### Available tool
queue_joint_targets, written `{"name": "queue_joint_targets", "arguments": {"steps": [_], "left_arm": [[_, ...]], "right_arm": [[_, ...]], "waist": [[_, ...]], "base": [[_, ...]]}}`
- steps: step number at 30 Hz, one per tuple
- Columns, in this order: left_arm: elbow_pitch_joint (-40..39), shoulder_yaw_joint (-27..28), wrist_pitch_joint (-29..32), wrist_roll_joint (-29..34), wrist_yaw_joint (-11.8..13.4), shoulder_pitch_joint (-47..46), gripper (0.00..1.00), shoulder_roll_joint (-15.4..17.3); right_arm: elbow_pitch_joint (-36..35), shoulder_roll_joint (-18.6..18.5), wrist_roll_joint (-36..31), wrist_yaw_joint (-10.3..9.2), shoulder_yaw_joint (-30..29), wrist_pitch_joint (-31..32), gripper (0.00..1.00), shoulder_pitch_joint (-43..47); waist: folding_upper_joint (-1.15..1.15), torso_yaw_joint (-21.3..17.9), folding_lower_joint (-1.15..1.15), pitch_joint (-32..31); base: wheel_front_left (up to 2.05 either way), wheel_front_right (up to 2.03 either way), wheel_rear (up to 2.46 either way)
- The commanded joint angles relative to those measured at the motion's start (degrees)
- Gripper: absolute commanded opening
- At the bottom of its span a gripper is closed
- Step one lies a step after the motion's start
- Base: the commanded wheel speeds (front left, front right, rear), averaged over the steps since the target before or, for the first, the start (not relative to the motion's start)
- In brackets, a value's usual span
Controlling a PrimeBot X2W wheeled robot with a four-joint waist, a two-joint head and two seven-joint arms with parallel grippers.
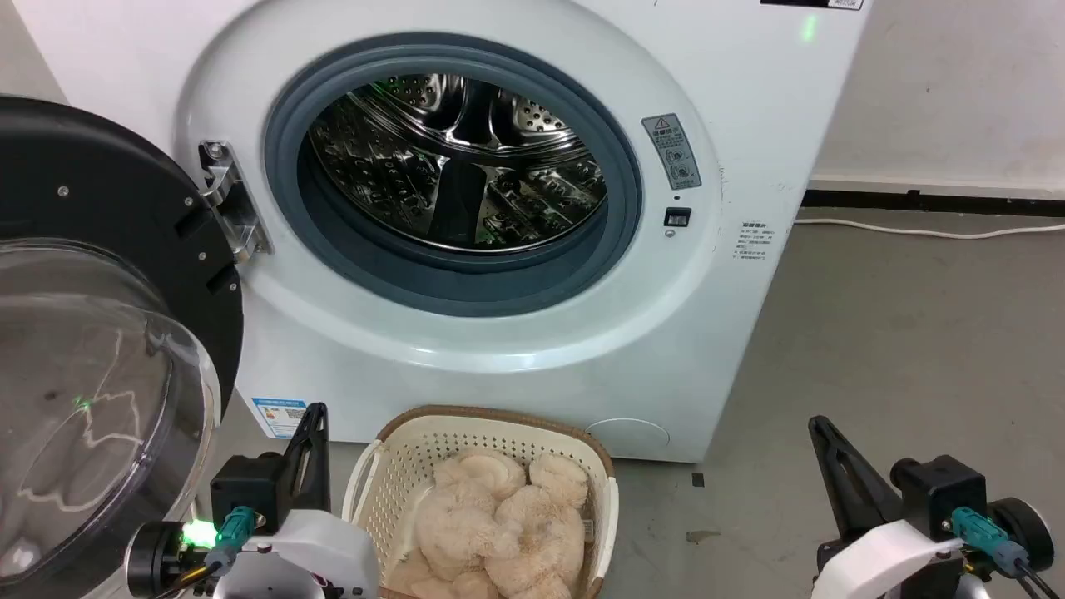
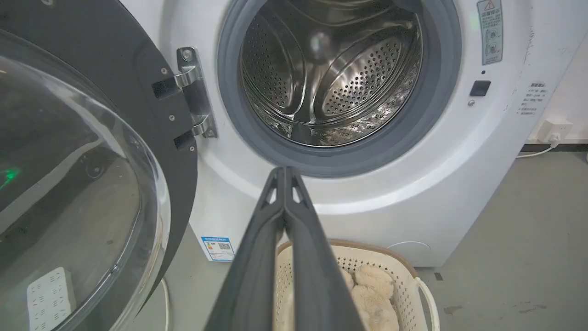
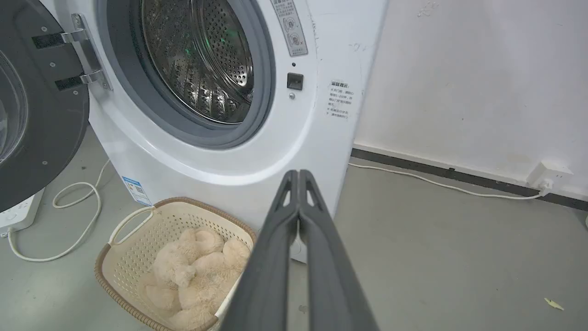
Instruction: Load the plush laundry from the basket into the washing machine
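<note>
before the washing machine (image 1: pixel 499 366), the plush laundry (image 1: pixel 499 524) lies in the basket (image 1: pixel 398 476), with left gripper (image 2: pixel 285 171) and right gripper (image 3: pixel 298 174) pressed together, empty.

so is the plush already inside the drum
No, the plush laundry lies in the basket, and the drum shows bare steel.

- A bare laundry corner: washing machine (image 1: pixel 516 366) ahead of the left gripper (image 2: pixel 285 171).
- Grey concrete floor (image 3: pixel 459 257), scuffed white wall (image 3: pixel 459 69), loose cable (image 3: pixel 436 183) right of the right gripper (image 3: pixel 298 174).
</note>
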Motion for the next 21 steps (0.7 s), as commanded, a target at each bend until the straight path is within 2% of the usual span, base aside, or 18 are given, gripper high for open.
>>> {"name": "queue_joint_targets", "arguments": {"steps": [1, 21], "left_arm": [[-0.27, 0.06, 0.02, 0.16, -0.25, 0.84, 0.0, 0.0], [-0.27, 0.06, 0.02, 0.16, -0.25, 0.84, 0.0, 0.0]], "right_arm": [[-0.24, 0.02, -0.43, 0.03, 0.01, 0.03, 0.0, -0.67], [-0.24, 0.02, -0.43, 0.03, 0.01, 0.03, 0.0, -0.67]], "waist": [[0.0, 0.0, 0.0, 0.0], [0.0, 0.0, 0.0, 0.0]], "base": [[0.0, 0.0, 0.0], [0.0, 0.0, 0.0]]}}
